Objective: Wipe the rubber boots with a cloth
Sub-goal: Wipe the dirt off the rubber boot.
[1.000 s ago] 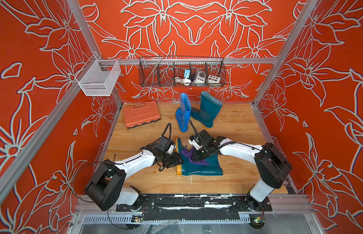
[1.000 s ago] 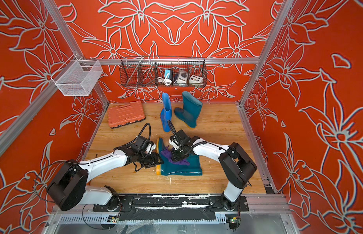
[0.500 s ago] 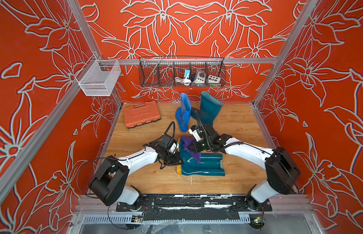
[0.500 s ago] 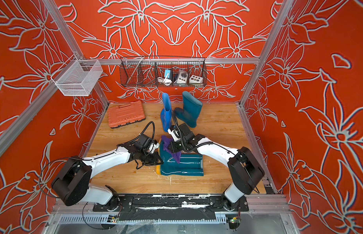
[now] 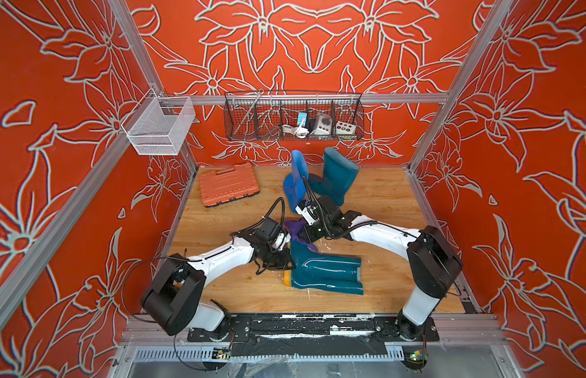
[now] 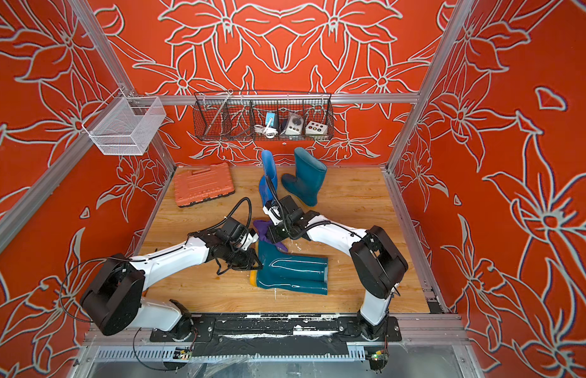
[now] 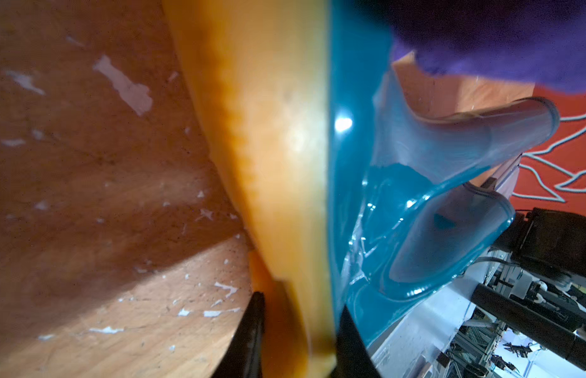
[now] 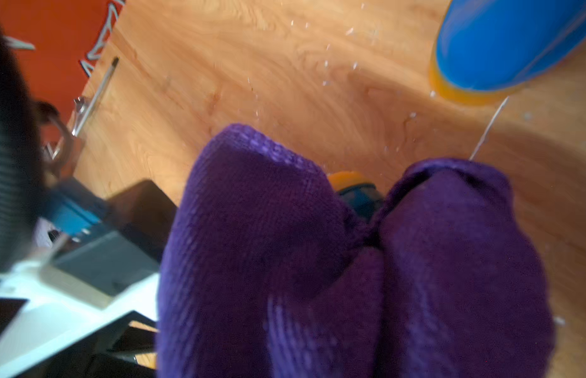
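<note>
Orange floral walls all round, wooden tabletop (image 5: 386,203) in the middle. One teal boot (image 5: 324,271) lies on its side near the front, its yellow-orange sole (image 7: 268,131) facing the left arm. The left tool (image 7: 300,333) is pinching that sole's edge, a finger on each side. My guess is it's there so the boot can't slide while it gets rubbed. The right tool (image 5: 303,234) is clamped on the bunched purple cloth (image 8: 318,261), which sits over the boot's toe end, so wiping the toe looks like the current step. The blue boot (image 5: 296,183) and second teal boot (image 5: 334,178) stand upright at the back, probably waiting their turn.
</note>
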Robot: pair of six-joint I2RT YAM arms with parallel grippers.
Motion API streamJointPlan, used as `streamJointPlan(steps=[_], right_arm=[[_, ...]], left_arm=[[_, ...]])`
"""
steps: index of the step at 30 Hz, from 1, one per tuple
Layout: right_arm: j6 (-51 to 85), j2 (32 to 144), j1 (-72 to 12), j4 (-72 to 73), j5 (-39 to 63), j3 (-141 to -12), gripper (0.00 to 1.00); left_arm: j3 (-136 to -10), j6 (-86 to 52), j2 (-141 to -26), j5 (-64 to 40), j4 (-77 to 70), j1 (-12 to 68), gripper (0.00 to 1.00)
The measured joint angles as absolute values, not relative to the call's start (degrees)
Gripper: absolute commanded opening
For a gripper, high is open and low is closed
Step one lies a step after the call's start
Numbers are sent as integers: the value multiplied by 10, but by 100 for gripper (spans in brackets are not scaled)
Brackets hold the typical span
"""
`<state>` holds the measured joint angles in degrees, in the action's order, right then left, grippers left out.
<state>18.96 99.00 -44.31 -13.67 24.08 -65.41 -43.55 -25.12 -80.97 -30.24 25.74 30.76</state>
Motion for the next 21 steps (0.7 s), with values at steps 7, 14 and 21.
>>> streamJointPlan(steps=[7,14,21], right_arm=[[172,867,-481,-154,263,-517,0],[154,904,-473,-187,265,-586,0],[158,1011,-429,-210,223,-728,0]], left_arm=[[-444,-229,-797,-312,291,310,0],[-438,-230,-758,-319,291,313,0],[-434,-238,-718,-299,297,310,0]])
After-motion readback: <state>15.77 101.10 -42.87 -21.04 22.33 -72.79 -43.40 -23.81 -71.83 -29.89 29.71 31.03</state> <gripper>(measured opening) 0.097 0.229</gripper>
